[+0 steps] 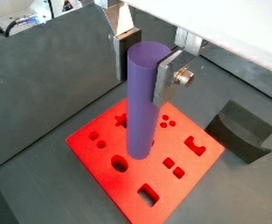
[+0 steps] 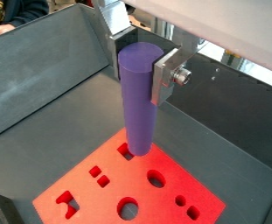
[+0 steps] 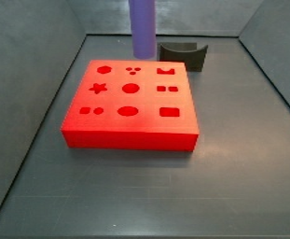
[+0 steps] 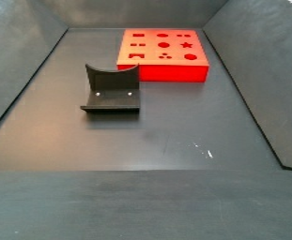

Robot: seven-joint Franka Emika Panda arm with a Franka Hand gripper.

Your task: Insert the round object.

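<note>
My gripper [image 1: 144, 66] is shut on the round object, a long purple rod [image 1: 142, 105], and holds it upright by its upper end; this shows in both wrist views [image 2: 138, 68]. The rod [image 2: 137, 109] hangs above the red block [image 1: 162, 171], a flat slab with several shaped holes [image 2: 97, 197]. Its lower end is clear of the block's top and near a round hole [image 1: 121, 164]. In a side view the rod [image 3: 144, 28] hangs over the block's far edge [image 3: 129, 103] with the gripper out of frame. Another side view shows only the block [image 4: 163, 52] and the dark fixture.
The dark fixture [image 1: 240, 131] stands on the floor beside the red block [image 3: 185, 54] [image 4: 111, 89]. Grey walls [image 1: 45, 79] enclose the dark floor [image 4: 161, 141] on all sides.
</note>
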